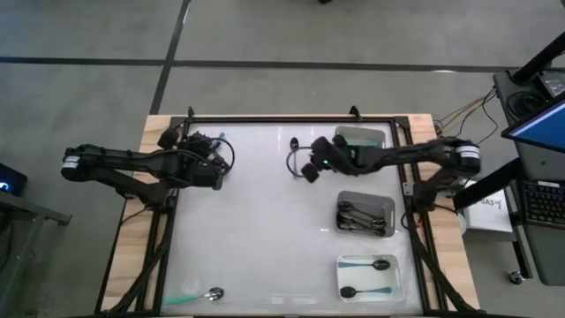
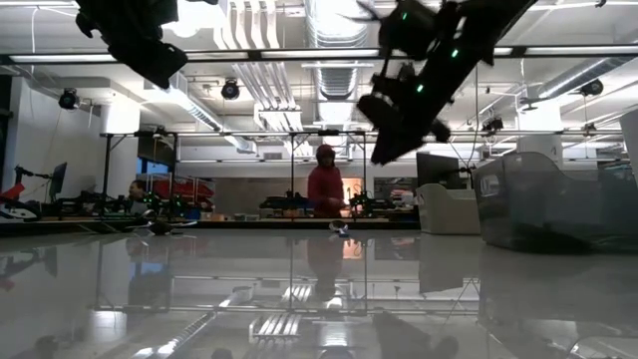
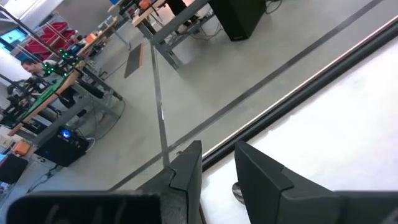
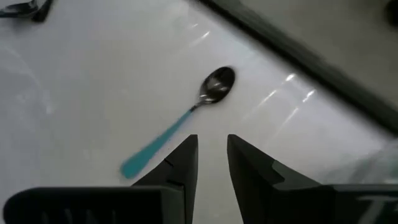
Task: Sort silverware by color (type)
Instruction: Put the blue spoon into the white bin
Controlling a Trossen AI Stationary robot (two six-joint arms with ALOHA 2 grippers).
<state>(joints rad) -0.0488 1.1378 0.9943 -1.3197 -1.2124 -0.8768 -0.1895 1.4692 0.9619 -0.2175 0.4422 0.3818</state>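
Currently on the bench: sorting partly done.

- Right gripper: raised over the bench's far middle, jaws slightly spread, pinching nothing. Its wrist view looks down on a teal-handled spoon with a silver bowl, lying loose on the bench just ahead of the jaws.
- Left gripper: waits raised at the far left, jaws a little apart, empty.
- Grey tray: holds several all-metal spoons.
- White tray: two black-bowled teal spoons.
- Far tray: contents hidden by the right arm.
- One silver-bowled teal spoon lies at the near-left edge.

Step judged: approach to the loose spoon. Next move calls for descent, straddling the handle, closing.

Writing: none legible.
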